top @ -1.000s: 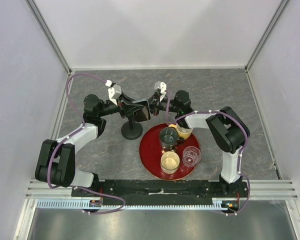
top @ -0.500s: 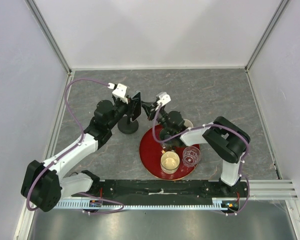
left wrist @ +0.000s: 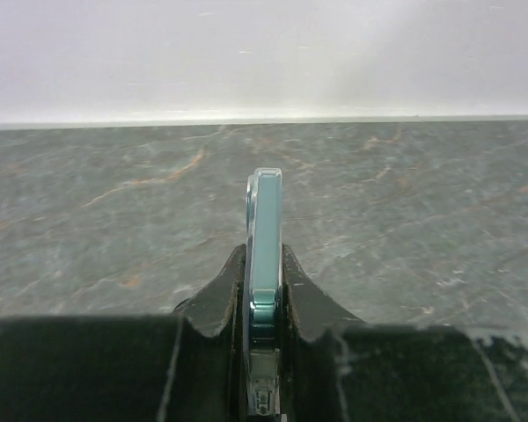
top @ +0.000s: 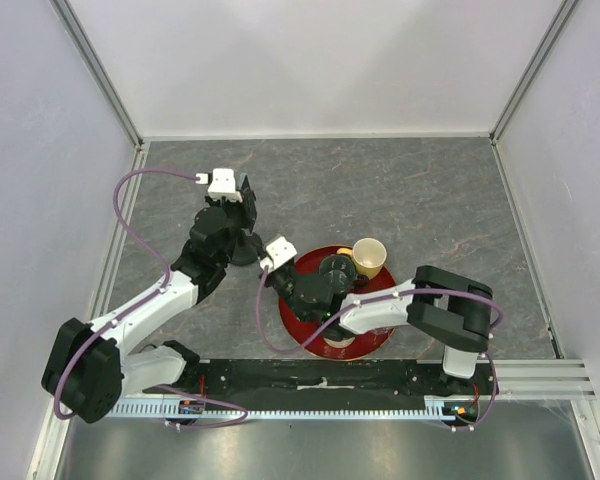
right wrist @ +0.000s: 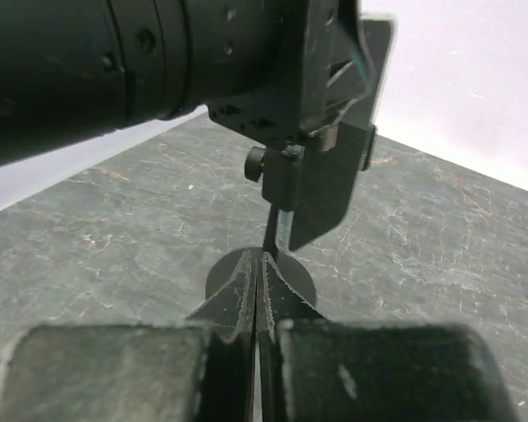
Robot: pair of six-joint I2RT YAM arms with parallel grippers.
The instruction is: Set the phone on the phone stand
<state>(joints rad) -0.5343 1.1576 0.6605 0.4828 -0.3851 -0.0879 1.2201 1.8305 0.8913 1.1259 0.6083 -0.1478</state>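
Note:
The phone [left wrist: 265, 230] is held edge-on between my left gripper's [left wrist: 264, 264] jaws, its teal edge pointing at the far wall. In the top view the left gripper [top: 240, 207] hovers over the black phone stand [top: 242, 252]. In the right wrist view the phone [right wrist: 330, 189] hangs as a dark slab just above the stand's thin post [right wrist: 271, 233] and round disc base [right wrist: 290, 280]. My right gripper [right wrist: 257, 264] is shut with nothing between its jaws, high above the table and just short of the post; in the top view it [top: 266, 266] sits beside the base.
A red round tray [top: 370, 348] lies in front of the right arm's base, with a dark cup [top: 337, 268] and a tan cup [top: 368, 258] on its far side. The right forearm lies across the tray and hides other cups.
The left gripper has carried the phone left together with the stand. The right arm has pulled back across the tray, with its gripper now by the stand's base.

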